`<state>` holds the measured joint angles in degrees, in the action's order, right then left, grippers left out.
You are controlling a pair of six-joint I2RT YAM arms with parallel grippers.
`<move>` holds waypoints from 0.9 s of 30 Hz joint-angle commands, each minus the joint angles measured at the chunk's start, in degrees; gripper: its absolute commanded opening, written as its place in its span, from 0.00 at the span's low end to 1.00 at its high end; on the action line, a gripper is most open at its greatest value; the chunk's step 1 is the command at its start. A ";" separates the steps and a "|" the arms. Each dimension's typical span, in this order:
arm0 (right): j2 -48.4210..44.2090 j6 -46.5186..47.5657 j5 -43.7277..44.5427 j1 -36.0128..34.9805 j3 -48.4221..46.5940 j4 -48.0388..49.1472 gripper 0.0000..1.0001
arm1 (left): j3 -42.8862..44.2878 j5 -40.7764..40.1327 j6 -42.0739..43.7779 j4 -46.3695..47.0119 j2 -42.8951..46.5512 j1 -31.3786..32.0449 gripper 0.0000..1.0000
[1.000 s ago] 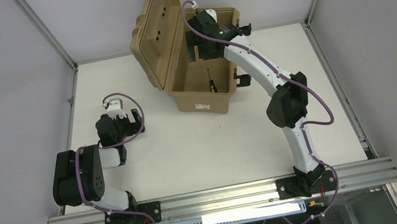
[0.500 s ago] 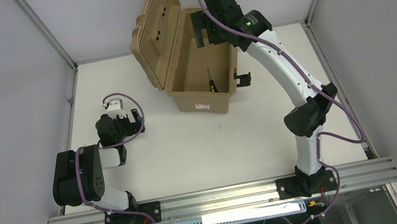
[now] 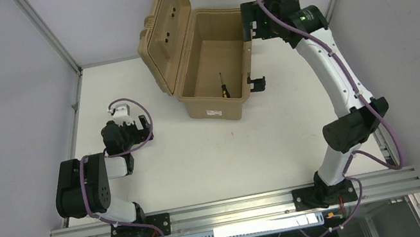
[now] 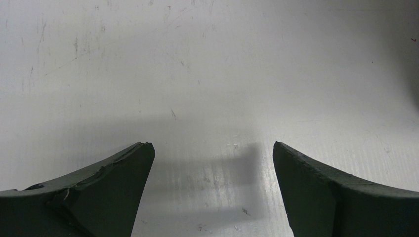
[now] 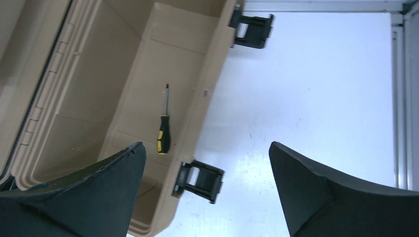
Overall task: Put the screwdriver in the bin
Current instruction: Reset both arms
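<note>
The small screwdriver (image 3: 223, 87), black-handled with yellow on the grip, lies loose on the floor of the bin (image 3: 219, 109), near its front wall. The tan bin stands at the back of the table with its ribbed lid (image 3: 169, 31) propped upright on the left. My right gripper (image 3: 250, 21) hangs open and empty above the bin's right rear corner. In the right wrist view the screwdriver (image 5: 163, 123) lies inside the bin (image 5: 207, 74), far below the open right gripper (image 5: 205, 144). My left gripper (image 3: 142, 125) rests open over bare table at the left, as the left wrist view shows (image 4: 211, 144).
Two black latches (image 5: 202, 178) (image 5: 254, 29) hang off the bin's right side wall. A metal frame rail (image 3: 355, 86) borders the white table on the right, and grey walls enclose the cell.
The right arm has lifted out of the bin and swung right, from inside it to above its right rear corner. The screwdriver stays on the bin floor. The left arm is still.
</note>
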<state>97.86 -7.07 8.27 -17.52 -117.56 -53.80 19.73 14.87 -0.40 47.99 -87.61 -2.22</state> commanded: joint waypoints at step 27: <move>-26.09 2.74 -15.21 18.87 54.67 41.05 0.99 | 0.58 -0.46 0.57 1.67 1.14 0.29 0.99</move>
<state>74.56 -4.97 -6.07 1.17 -65.60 -22.52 19.73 14.87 -0.40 47.99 -87.61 -2.22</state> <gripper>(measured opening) 0.991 0.992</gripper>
